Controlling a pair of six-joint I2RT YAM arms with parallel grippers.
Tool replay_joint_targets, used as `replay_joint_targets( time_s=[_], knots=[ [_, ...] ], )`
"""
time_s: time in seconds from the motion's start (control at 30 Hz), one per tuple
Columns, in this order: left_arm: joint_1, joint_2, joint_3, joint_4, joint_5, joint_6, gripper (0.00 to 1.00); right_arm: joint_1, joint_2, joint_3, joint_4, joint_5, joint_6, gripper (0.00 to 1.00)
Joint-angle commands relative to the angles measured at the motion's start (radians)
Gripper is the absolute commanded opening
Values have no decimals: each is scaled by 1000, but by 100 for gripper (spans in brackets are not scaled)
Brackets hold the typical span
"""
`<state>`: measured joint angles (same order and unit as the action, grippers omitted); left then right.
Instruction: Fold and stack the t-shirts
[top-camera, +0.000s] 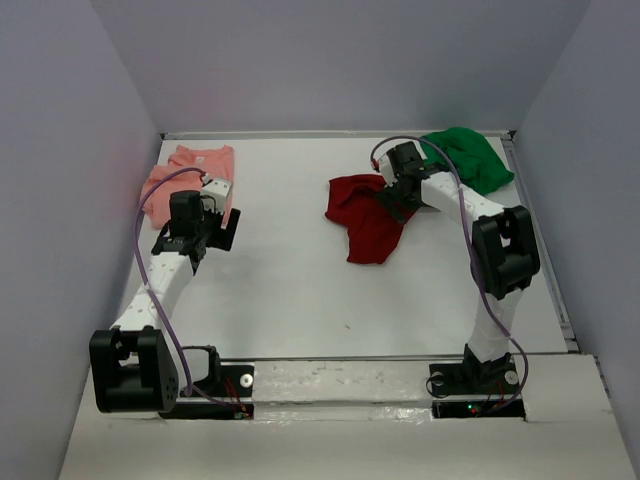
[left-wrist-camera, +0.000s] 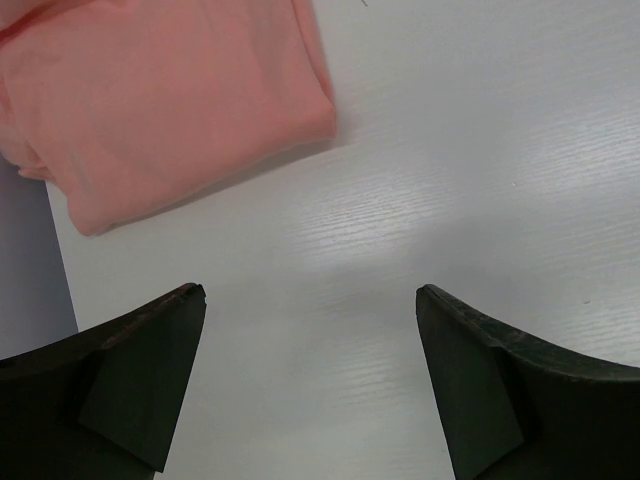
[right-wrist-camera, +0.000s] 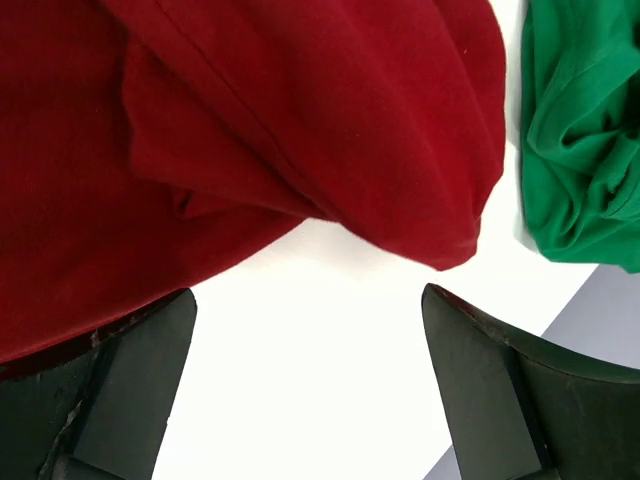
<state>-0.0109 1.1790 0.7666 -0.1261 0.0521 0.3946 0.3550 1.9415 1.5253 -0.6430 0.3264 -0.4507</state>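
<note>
On the table lie pink shirt, red shirt, green shirt.

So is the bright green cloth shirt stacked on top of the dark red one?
No, the bright green cloth shirt lies crumpled beside the dark red cloth shirt, with a strip of white table showing between them.

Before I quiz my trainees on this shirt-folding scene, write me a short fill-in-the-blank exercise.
1. The folded t-shirt beside the left claw is ____.
2. The right claw hovers by a crumpled t-shirt that is dark ____.
3. The green t-shirt lies at the far ____ corner of the table.
4. Both claws are ____, holding nothing.
Missing words: pink, red, right, open.
</note>
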Motion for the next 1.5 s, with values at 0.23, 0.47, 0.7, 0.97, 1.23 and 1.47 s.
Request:
replay_joint_targets(
  time_s=[0.23, 0.47, 0.7, 0.97, 1.23, 1.47],
  knots=[
    [3, -10, 23, 2, 31, -10, 99, 4, -108, 188, -184, -359, 49, 73],
    [3, 14, 26, 3, 42, -14, 99, 78, -70, 233, -336, -483, 21, 48],
    [3, 24, 30, 5, 46, -16, 99, 141, -1, 199, -386, -546, 6, 45],
    [3, 18, 19, 11, 48, -16, 99, 225, 111, 243, -386, -538, 6, 48],
    [3, 13, 13, 13, 51, -14, 99, 246, 235, 340, -391, -533, -2, 53],
    [3, 13, 8, 11, 48, -14, 99, 265, 287, 414, -406, -514, -6, 58]
  ],
)
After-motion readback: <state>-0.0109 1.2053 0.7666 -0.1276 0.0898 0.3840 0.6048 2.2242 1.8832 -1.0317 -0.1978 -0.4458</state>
